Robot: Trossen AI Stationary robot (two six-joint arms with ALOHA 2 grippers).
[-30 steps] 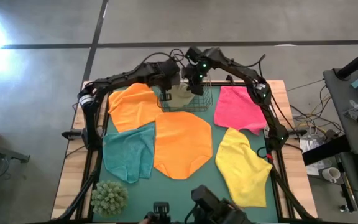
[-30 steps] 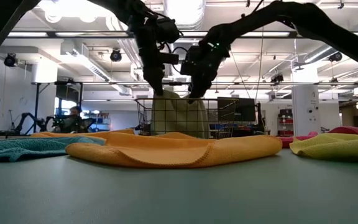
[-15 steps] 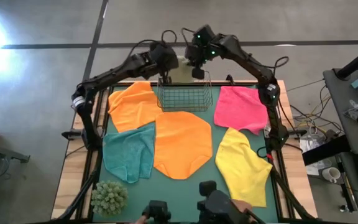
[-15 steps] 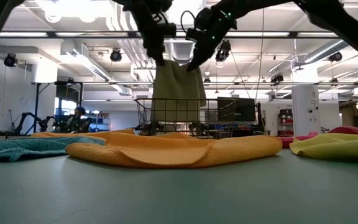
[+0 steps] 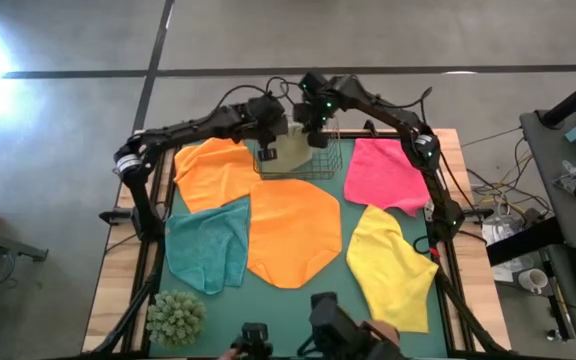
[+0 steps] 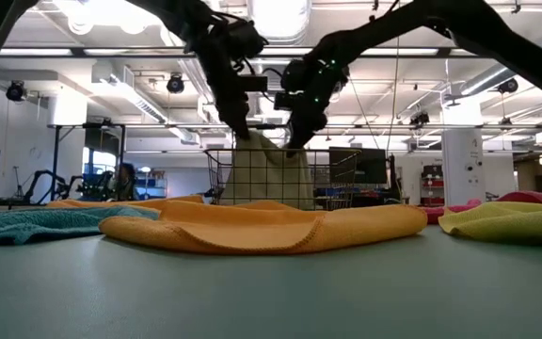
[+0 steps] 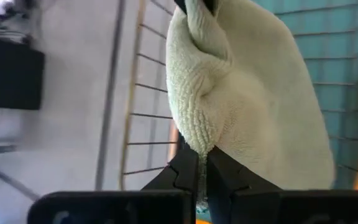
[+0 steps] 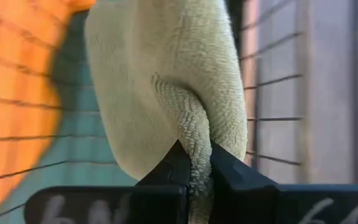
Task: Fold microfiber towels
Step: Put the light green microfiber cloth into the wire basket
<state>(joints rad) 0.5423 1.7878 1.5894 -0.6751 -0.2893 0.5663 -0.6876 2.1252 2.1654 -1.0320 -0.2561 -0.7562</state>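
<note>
A pale olive-green towel (image 6: 269, 171) hangs between my two grippers, its lower part inside the wire basket (image 5: 300, 166) at the table's far edge. My left gripper (image 6: 241, 134) is shut on the towel's top left corner and my right gripper (image 6: 295, 141) on its top right corner. In the high view the left gripper (image 5: 266, 152) and right gripper (image 5: 317, 136) stand over the basket with the towel (image 5: 291, 150) between them. An orange towel in front hides the olive towel's bottom edge in the low view. My left gripper pinches a bunched fold at the towel's upper corner (image 7: 199, 144) between its two fingers, coming slanting down from the left. The towel hangs below, slack, down into the basket. My right gripper pinches a gathered fold at the other upper corner (image 8: 195, 152) between its two fingers, slanting down from the right. The cloth sags between the two holds.
Flat on the green mat lie two orange towels (image 5: 216, 170) (image 5: 293, 232), a teal towel (image 5: 208, 242), a pink towel (image 5: 386, 172) and a yellow towel (image 5: 393, 268). A green spiky ball (image 5: 176, 316) sits at the near left corner.
Both grippers rose with the olive towel, lifting it partly above the basket's rim, then came back down. The towel now hangs in the basket, about where it was a second ago. Both grippers stayed shut.
</note>
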